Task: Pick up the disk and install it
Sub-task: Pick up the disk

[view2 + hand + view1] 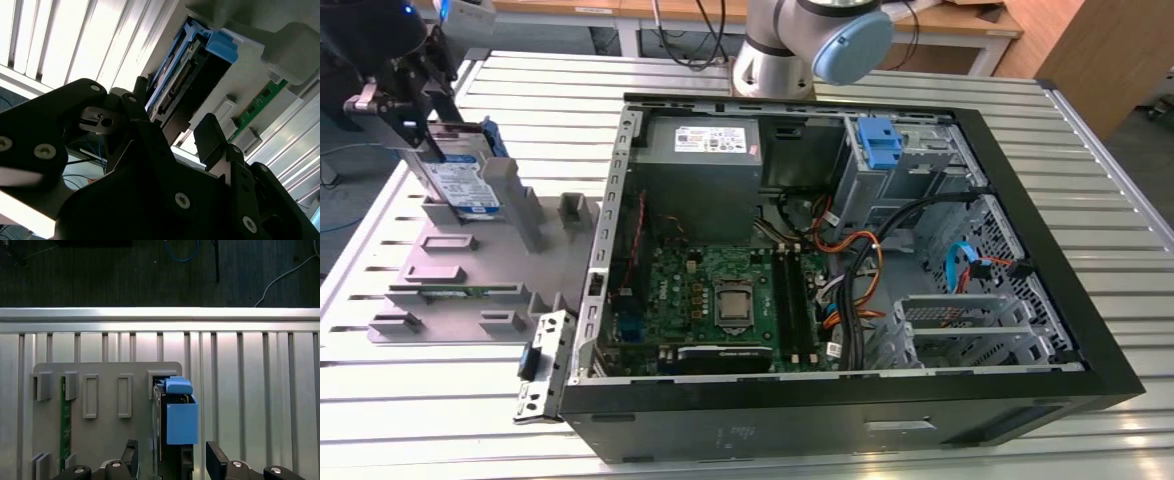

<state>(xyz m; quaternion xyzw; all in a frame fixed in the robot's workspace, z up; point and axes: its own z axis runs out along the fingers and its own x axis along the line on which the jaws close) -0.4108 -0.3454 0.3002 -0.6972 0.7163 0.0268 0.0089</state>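
The disk [460, 178] stands on edge in a slot of the grey holder plate [467, 270], at the exterior view's left. It is silver-grey with a white-and-blue label and blue plastic rails. My gripper [434, 125] hangs right over it. In the first wrist view the disk's blue tab [180, 425] sits between my two black fingers [131, 455], with a gap on each side. The second wrist view shows the disk's connector edge [180, 75] beyond the gripper [177, 117]. The gripper is open and straddles the disk without clamping it.
An open computer case [1067, 330] lies on the slatted metal table [1107, 160] at the exterior view's right. Inside are a motherboard [720, 295], a grey power-supply box [707, 150], cables and a drive bay with a bare blue bracket [881, 140]. A green memory stick [63, 420] lies on the holder.
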